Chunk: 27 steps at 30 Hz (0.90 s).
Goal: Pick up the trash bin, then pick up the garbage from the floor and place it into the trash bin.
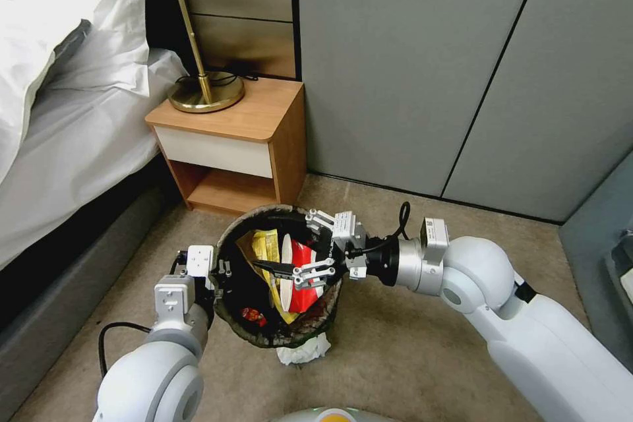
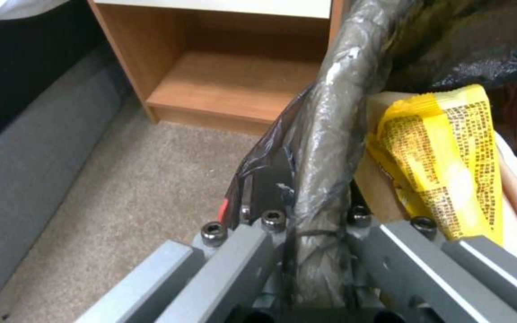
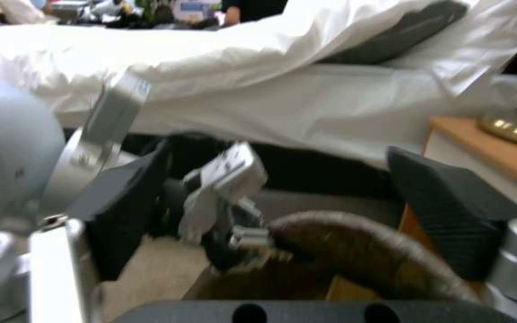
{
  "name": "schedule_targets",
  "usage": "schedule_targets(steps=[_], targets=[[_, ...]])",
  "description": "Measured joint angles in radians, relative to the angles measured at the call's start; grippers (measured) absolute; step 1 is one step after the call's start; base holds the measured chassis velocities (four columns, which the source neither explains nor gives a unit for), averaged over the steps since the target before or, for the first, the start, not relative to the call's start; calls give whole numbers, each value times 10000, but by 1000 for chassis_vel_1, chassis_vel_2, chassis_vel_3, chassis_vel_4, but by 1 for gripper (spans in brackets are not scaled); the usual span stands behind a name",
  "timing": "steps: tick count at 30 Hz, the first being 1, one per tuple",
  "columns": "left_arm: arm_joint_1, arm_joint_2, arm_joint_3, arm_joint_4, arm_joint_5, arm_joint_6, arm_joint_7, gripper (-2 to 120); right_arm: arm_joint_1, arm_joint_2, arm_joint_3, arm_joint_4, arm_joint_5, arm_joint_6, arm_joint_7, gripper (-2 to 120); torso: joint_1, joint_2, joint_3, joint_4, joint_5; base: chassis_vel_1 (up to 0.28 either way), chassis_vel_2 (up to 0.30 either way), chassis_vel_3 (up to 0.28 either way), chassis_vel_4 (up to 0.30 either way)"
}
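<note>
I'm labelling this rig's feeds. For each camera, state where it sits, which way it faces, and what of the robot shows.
Head view: on the head, looking down at the trash bin; both arms show, right gripper open above the bin.
Left wrist view: facing the nightstand; left gripper clamps the bin's rim.
Right wrist view: facing the bed; its own fingers and the left gripper show.
All views share the bin.

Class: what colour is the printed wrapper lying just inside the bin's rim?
Yellow with dark print; the wrapper shows best in the left wrist view.
</note>
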Motion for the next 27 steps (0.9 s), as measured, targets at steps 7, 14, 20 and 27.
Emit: schedule_targets(steps=[7,14,20,27], targets=[[13,-6,15,-3,-13,0,-11,0,-98,86,901,473,680,43,1225,100,-1,0,0,-1,0,0,0,0,0],[18,49,-9,-95,-57,-1,-15,0,-341,369,3115,715,761,-221,3330,100,0,0,0,1,1,0,0,0,0],[42,70,-44,-118,-71,-1,-30,0,-2187,1459,6851,851,-2744,474,3897,100,0,0,0,-2,2,0,0,0,0],[2,84,-32,-119,-75,-1,-57,0,-3633,2407,7815,785,-4106,613,6256,100,-1,0,-1,-5,2,0,0,0,0]])
